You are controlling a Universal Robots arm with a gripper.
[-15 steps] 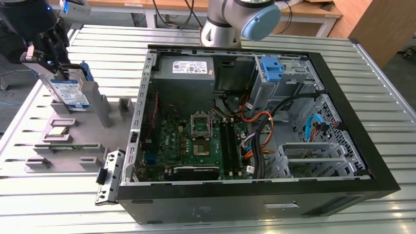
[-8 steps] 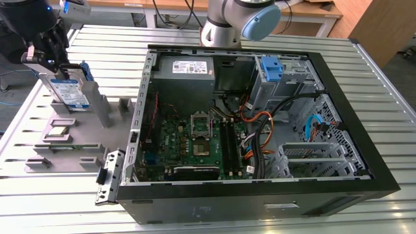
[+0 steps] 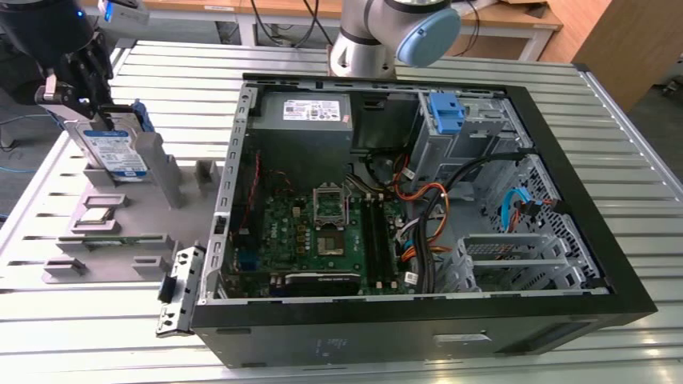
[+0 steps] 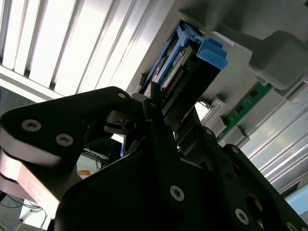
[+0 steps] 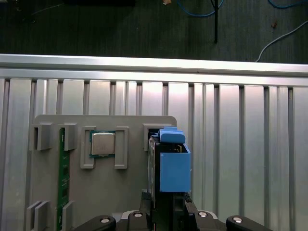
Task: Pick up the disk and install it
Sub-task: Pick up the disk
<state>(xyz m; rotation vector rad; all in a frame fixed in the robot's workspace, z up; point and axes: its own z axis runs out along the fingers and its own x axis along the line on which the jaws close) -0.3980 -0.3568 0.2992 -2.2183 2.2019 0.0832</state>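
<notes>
Exterior view: slatted metal table [image 3: 629,120] carries open computer case [image 3: 613,264]. Grey parts holder [image 3: 128,232] lies just beside case, on exterior view's left. Gripper [image 3: 91,108] above holder, fingers clamped on top end of disk [image 3: 115,152]. Disk upright, lower end among holder's uprights, outside case. First wrist view: processor chip [image 5: 103,143] sits in holder pocket near disk

A robotics lab or workshop bench: a slatted aluminium table [image 3: 641,144] carries an open computer tower [image 3: 427,340] and a grey parts fixture [image 3: 128,232], with a robot arm's base [image 3: 363,48] bolted at its far edge, wooden workbenches [image 3: 513,20] behind, and loose cables [image 5: 202,9] on the dark floor.
</notes>
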